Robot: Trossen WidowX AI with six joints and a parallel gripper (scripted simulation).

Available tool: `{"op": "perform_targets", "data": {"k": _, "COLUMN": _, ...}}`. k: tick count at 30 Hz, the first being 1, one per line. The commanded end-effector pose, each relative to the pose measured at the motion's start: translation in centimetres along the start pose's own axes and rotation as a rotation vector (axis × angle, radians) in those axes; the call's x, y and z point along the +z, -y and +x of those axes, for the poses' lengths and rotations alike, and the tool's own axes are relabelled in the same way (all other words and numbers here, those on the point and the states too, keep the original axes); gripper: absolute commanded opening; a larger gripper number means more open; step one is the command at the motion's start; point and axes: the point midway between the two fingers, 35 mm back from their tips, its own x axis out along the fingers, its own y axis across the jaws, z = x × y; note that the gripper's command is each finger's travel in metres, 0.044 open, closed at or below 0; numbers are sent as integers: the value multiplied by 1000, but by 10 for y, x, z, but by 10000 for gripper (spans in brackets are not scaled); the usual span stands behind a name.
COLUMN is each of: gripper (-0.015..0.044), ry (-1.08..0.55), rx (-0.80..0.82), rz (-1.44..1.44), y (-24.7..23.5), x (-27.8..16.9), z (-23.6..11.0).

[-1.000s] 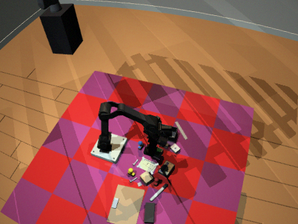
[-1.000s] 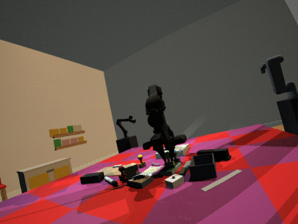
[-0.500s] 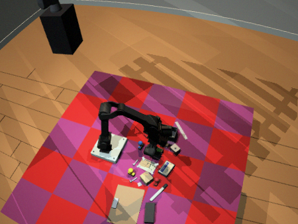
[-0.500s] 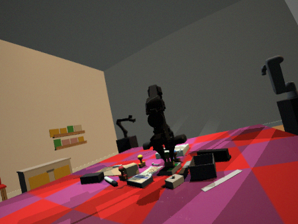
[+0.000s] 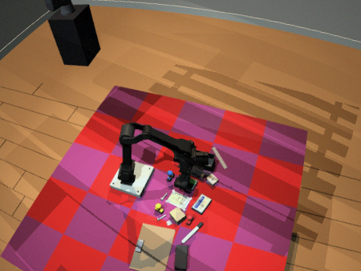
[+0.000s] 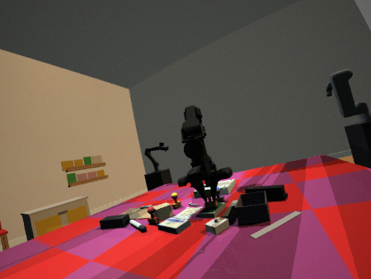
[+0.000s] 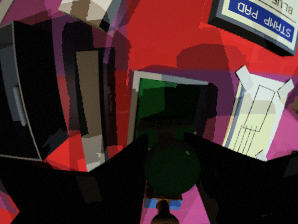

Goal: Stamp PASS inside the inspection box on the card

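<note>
PASS stamp (image 7: pixel 169 163), its dark green knob clamped in the gripper (image 7: pixel 169 176), is poised directly over the green ink pad (image 7: pixel 169 99) on the checkered tabletop (image 5: pixel 249 224). Just beside the pad lies the white inspection card (image 5: pixel 179 199), with a blue-knobbed stamp (image 5: pixel 170 174) standing near the arm.

The gripper (image 7: pixel 166 163) is covering the lower half of the wrist frame, hiding part of the green ink pad (image 7: pixel 162 106). The card (image 7: pixel 256 119) is lying just inside the right edge. The stamp face is lying out of sight, so contact with the pad cannot be told.
</note>
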Motion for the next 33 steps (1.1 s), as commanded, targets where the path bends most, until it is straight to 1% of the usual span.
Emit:
{"op": "perform_targets", "data": {"k": 1, "gripper": 0, "ry": -1, "rx": 3, "rz": 0, "y": 0, "x": 0, "z": 3}}
{"op": "perform_targets", "data": {"k": 17, "gripper": 0, "ry": -1, "rx": 3, "rz": 0, "y": 0, "x": 0, "z": 3}}
{"op": "perform_targets", "data": {"k": 33, "gripper": 0, "ry": -1, "rx": 3, "rz": 0, "y": -1, "x": 0, "z": -5}}
